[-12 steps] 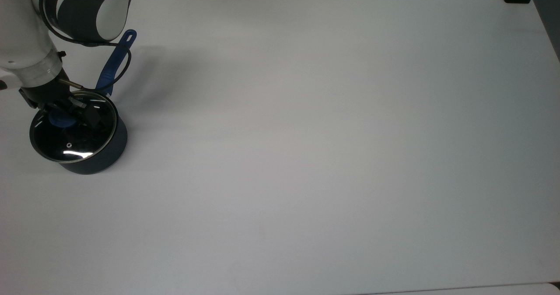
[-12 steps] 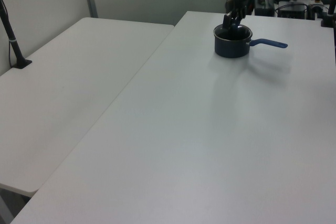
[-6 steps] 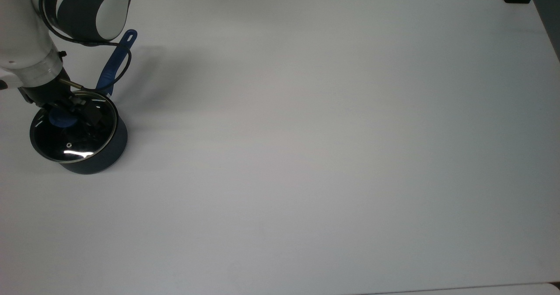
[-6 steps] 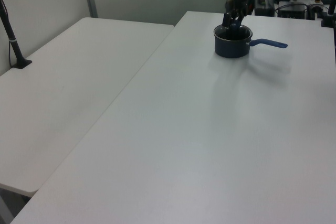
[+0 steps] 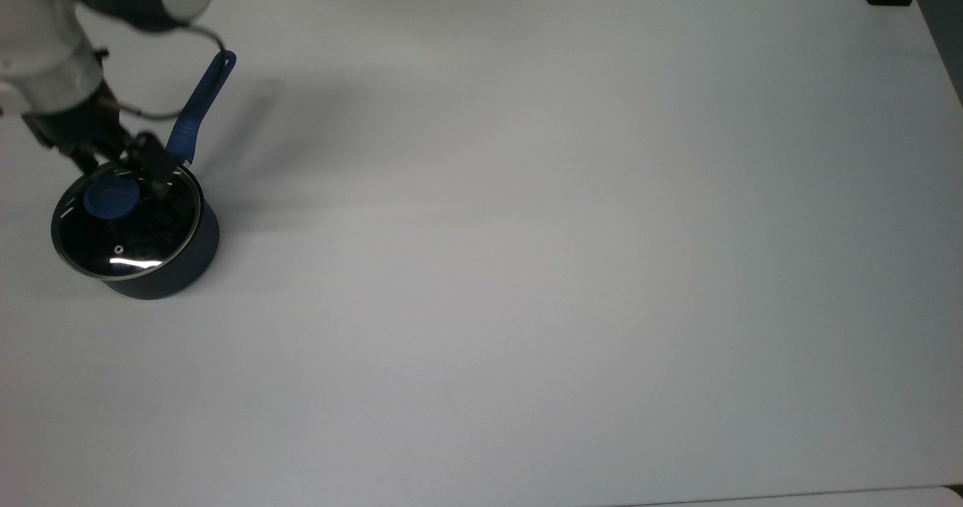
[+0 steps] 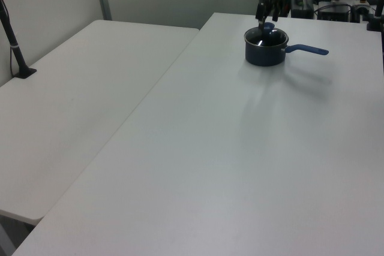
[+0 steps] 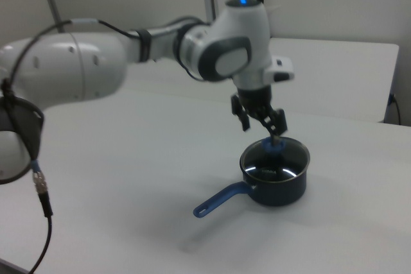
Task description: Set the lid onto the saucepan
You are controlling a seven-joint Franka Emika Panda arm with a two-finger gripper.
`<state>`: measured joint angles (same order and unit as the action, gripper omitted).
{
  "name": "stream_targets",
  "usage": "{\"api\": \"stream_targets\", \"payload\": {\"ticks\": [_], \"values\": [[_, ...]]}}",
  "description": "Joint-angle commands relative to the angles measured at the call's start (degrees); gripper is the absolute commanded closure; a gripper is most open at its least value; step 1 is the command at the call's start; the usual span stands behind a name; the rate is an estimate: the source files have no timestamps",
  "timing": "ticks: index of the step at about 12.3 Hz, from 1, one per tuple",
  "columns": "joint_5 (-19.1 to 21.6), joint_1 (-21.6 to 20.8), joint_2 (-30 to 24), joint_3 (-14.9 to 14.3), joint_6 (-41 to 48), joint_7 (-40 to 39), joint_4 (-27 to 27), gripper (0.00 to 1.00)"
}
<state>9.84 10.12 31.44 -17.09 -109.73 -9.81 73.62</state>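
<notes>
The lid (image 5: 126, 225) sits seated on the saucepan (image 5: 162, 274) near the surface's (image 5: 527, 229) corner; jaws spread empty above it, so the job looks done.

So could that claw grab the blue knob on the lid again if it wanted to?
Probably yes. The claw hangs open just above the lid, which sits on the saucepan, and nothing lies between it and the blue knob.
</notes>
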Motion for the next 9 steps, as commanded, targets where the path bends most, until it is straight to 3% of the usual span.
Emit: {"api": "stream_targets", "payload": {"ticks": [1, 2, 4, 6, 9], "values": [[-5.59, -3.6, -9.35, 0.57, 7.67, 0.49, 4.15, 0.0], [-8.58, -6.31, -12.85, 0.66, 8.04, 0.49, 7.03, 0.0], [-9.67, -8.7, -21.37, 1.36, 8.13, 0.32, 14.68, 0.0], [-10.1, -8.54, -28.15, 6.35, 8.22, 0.58, 20.57, 0.0], [-10.11, -8.89, -30.56, 7.87, 8.31, 2.41, 22.8, 0.0]]}}
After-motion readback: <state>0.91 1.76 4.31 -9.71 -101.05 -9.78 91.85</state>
